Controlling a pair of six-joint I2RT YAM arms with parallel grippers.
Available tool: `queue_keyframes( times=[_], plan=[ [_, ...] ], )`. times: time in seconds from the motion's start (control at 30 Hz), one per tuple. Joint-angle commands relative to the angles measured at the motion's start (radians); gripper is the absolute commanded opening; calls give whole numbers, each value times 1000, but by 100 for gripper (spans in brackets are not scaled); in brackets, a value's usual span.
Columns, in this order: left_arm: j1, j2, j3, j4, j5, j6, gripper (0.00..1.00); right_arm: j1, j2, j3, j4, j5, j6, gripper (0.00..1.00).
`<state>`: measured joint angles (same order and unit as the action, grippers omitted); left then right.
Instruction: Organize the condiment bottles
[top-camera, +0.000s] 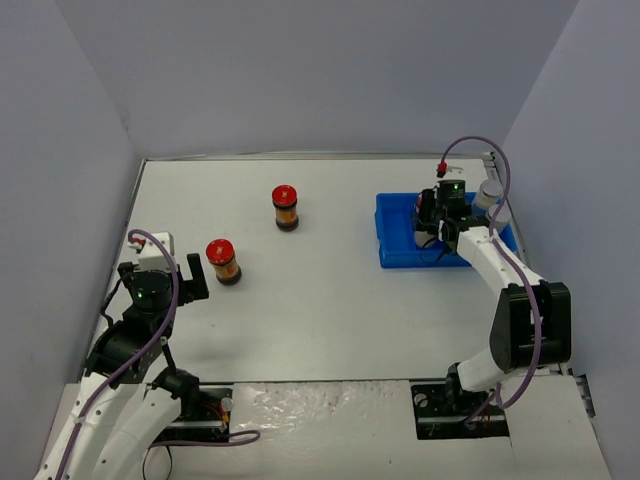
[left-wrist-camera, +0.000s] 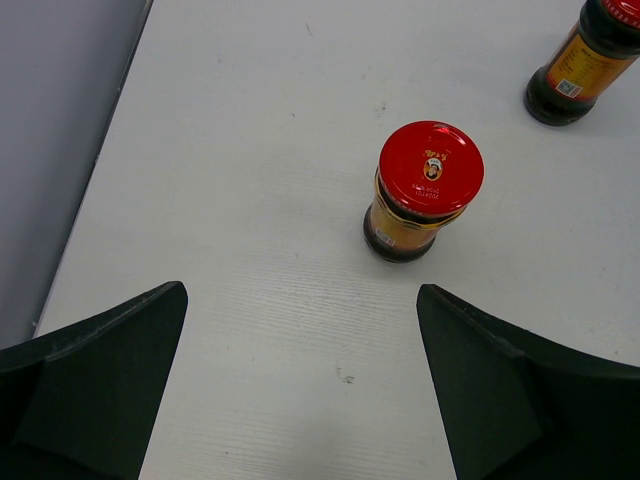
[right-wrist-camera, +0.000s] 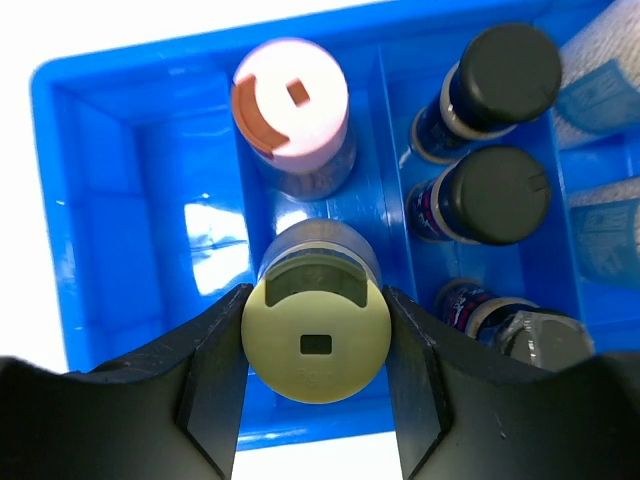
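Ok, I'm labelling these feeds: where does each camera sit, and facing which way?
Top external: above and behind, looking down on the table; left arm and right arm show.
Left wrist: angled down at the near red-lidded jar; open jaws at the bottom corners.
Right wrist: straight down into the blue tray; jaws clamp the cream-capped jar.
Shared: top and left wrist both show that jar.

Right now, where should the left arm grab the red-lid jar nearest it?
Grip the jar around its round body, just under the red lid, coming level from the arm's side. It stands upright, apart from the other jar, both sides free.
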<state>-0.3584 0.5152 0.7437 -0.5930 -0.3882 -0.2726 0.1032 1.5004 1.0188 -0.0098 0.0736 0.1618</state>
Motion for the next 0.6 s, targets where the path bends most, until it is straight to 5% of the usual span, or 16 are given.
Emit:
queue_keyframes(
  times=[0.0, 0.13, 0.37, 0.57],
  plan=[
    [9, 18, 16, 65, 6, 13, 97, -3, 22, -33, 122, 47, 20, 6],
    [10, 26, 16, 67, 9, 15, 97, -2, 55, -51, 137, 57, 19, 18],
    [12, 31, 16, 65, 14, 14, 97, 4, 18, -53, 140, 72, 20, 66],
    [12, 41, 17, 65, 20, 12, 97, 57, -85, 23, 87, 69, -5, 83]
  ],
)
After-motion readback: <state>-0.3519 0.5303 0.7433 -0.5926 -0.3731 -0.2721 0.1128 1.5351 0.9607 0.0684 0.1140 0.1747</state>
